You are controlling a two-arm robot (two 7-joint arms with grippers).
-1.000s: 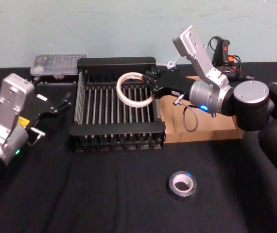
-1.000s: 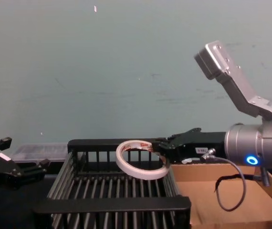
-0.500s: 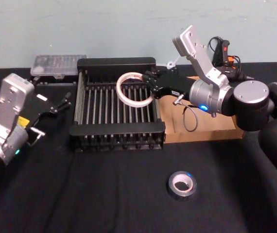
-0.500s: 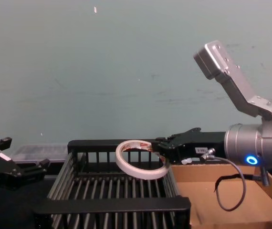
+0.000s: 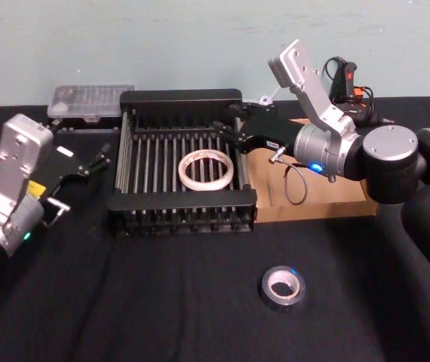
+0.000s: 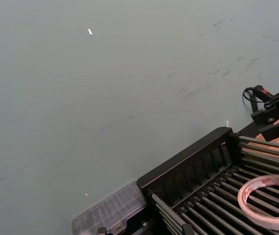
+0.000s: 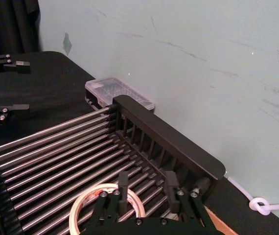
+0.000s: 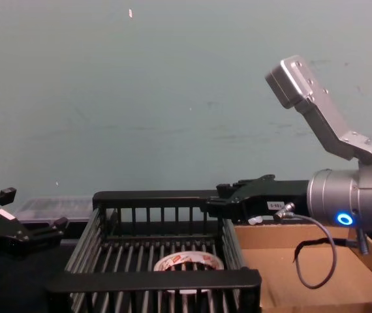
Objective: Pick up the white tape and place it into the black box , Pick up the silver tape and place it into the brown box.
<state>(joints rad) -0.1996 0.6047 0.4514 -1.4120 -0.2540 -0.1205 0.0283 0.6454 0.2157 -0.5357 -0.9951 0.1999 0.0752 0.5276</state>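
Note:
The white tape (image 5: 207, 169) lies flat on the barred floor of the black box (image 5: 181, 96), free of any gripper; the chest view shows the white tape (image 8: 187, 263) low behind the near rim of the black box (image 8: 153, 279). My right gripper (image 5: 226, 130) hangs open and empty over the crate's right rim, above the roll. Its fingers (image 7: 123, 183) stand apart over the white tape (image 7: 91, 192). The silver tape (image 5: 282, 286) rests on the black cloth near the front. Right of the crate sits the brown box (image 5: 328, 204). My left gripper (image 5: 98, 160) is parked open, left of the crate.
A clear plastic case (image 5: 90, 98) sits behind the crate's left corner. A black and orange tool (image 5: 348, 79) lies at the back right, and a white cord (image 7: 259, 205) runs along the wall. Black cloth covers the table.
My right gripper has opened and the white tape has dropped from it onto the crate's floor. Both arms have otherwise stayed where they were.

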